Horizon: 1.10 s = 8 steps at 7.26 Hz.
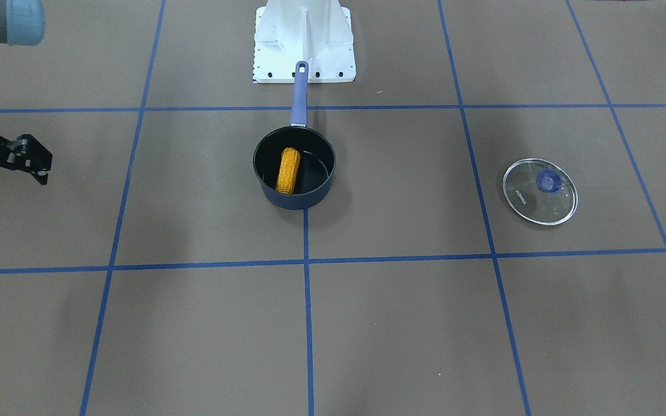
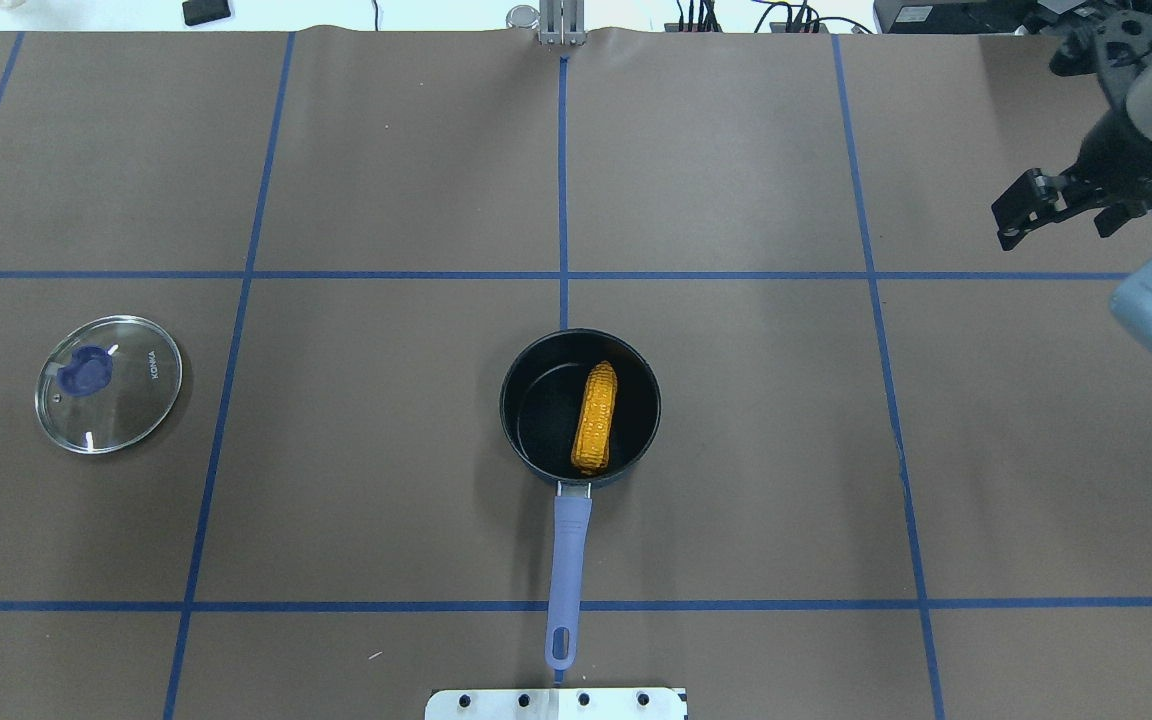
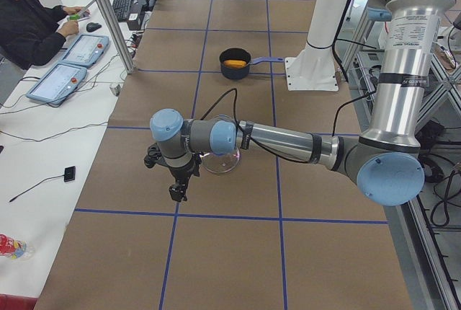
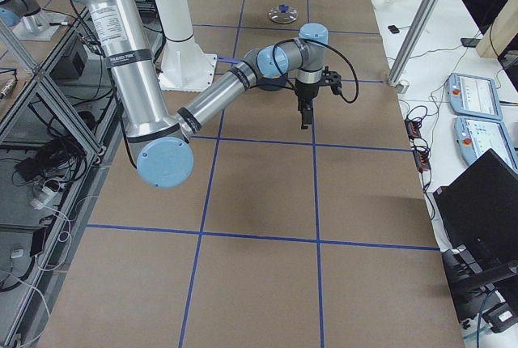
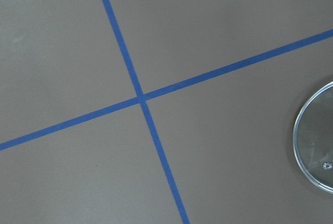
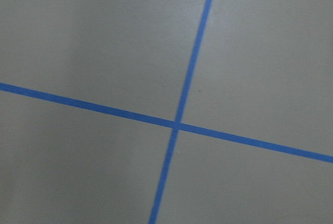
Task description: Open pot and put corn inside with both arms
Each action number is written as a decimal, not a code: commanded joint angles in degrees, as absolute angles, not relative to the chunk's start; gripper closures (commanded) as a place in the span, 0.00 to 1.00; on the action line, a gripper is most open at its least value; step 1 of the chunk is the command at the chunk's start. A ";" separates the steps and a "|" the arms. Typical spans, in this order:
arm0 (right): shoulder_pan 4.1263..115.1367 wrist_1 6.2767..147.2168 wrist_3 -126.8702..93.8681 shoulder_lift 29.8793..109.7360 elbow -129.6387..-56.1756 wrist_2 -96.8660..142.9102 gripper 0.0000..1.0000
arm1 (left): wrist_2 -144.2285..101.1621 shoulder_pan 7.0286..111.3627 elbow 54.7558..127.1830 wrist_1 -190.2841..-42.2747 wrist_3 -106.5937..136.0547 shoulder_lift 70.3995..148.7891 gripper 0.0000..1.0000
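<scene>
Overhead and front-facing views oppose each other, sharing the pot (image 2: 579,405).

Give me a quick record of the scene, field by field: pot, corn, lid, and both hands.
pot: uncovered, handle pointing toward the robot's base
corn: lying inside the pot
lid: lying flat, knob up, far from the pot on the robot's left
right hand: open, empty, well off to the pot's right
left hand: near the lid, open
task state: lid off, corn in
</scene>
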State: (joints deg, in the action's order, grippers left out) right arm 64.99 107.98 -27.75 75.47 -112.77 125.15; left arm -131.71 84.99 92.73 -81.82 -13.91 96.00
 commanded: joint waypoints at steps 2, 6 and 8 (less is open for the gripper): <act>78.71 106.10 -11.74 87.25 -111.81 128.41 0.00 | -131.66 86.22 91.58 -82.18 -13.45 96.24 0.01; 81.12 84.80 -11.95 98.94 -106.38 130.06 0.00 | -131.75 87.45 91.50 -82.18 -13.36 96.07 0.01; 81.12 81.91 -11.95 99.93 -105.38 132.71 0.00 | -131.92 87.54 91.58 -82.26 -13.62 95.45 0.01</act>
